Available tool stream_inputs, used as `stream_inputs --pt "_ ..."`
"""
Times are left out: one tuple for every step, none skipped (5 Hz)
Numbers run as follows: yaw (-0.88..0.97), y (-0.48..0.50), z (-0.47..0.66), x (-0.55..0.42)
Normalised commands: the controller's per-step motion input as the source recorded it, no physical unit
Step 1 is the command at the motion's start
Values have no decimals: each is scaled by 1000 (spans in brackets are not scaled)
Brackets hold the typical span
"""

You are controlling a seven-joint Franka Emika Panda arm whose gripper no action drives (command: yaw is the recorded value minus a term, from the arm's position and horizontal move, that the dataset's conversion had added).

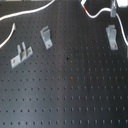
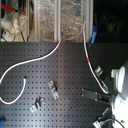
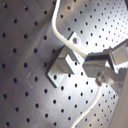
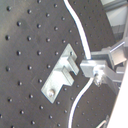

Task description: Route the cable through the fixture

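Cable sits pinched in gripper, jaws closed on it, right beside fixture on worktop. Cord's long axis runs alongside bracket slot, not in it yet; needs sideways shift, prob.

Black perforated board: brackets, cable.

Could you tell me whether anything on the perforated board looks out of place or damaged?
Nothing looks damaged or spilled. The three metal fixtures stand upright on the board, and the cable lies in loose curves apart from the stretch held in the gripper. In both wrist views the gripper holds the cable beside one fixture, not yet threaded through it.
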Motion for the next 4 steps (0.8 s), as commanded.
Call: stream_inputs --pt "106 178 402 -147" --pt "0 0 29 0" --pt "0 112 90 -5" --pt "140 353 243 -58"
